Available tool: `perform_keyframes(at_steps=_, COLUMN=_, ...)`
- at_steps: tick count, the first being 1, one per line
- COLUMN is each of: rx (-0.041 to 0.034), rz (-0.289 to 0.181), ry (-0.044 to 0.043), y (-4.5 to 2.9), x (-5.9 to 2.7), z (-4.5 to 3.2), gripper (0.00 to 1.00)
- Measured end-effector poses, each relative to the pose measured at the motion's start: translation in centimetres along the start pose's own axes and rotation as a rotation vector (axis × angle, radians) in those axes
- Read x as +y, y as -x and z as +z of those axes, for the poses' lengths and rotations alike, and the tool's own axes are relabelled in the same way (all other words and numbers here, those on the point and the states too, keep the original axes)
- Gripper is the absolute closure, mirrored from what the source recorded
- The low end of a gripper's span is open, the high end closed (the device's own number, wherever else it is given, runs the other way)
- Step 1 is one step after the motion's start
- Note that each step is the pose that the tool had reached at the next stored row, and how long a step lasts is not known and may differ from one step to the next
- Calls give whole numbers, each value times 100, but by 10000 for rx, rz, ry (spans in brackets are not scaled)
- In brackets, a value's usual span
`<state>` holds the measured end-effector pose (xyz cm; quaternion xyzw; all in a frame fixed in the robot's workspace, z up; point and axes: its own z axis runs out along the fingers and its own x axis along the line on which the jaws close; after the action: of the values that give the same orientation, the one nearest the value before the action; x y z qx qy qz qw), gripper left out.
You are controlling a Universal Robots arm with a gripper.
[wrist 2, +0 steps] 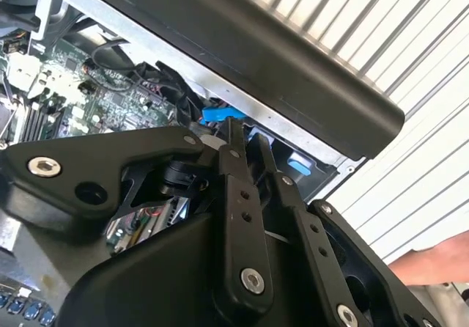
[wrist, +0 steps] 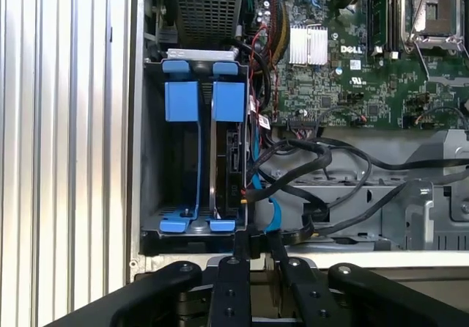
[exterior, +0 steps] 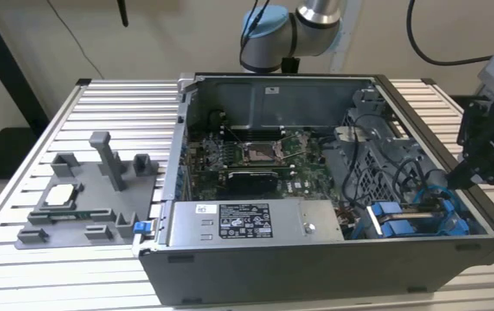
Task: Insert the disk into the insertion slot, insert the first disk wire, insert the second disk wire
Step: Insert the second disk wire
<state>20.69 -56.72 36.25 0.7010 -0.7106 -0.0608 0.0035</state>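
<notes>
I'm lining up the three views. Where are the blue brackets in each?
Exterior view: blue brackets in the case corner at that view's right, by the gripper.
First wrist view: brackets upright in the bay, beyond the gripper.
Second wrist view: brackets under the case rim, past the gripper.
Shared landmark: the green motherboard.

I see pale beige wall [exterior: 161, 32] behind rig, softly and evenly lit. Thin black cable [exterior: 72, 39] hangs down it. Black slanted post [exterior: 5, 71] stands at exterior view's left, dark flat base [exterior: 0, 152] at its foot. Worktop [exterior: 117, 97] is ribbed silver metal slats, bright in both wrist views.
</notes>
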Motion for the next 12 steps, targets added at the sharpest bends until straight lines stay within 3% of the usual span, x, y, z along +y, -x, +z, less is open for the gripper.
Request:
perform_keyframes(at_steps=10, rx=-2, rz=0, ry=0, y=-22, x=1, z=-13, gripper=100)
perform_keyframes(at_steps=11, rx=-2, rz=0, ry=0, y=-25, x=1, z=-17, gripper=0)
perform_keyframes(at_steps=12, rx=-2, rz=0, ry=0, y=-27, x=1, z=-19, gripper=0)
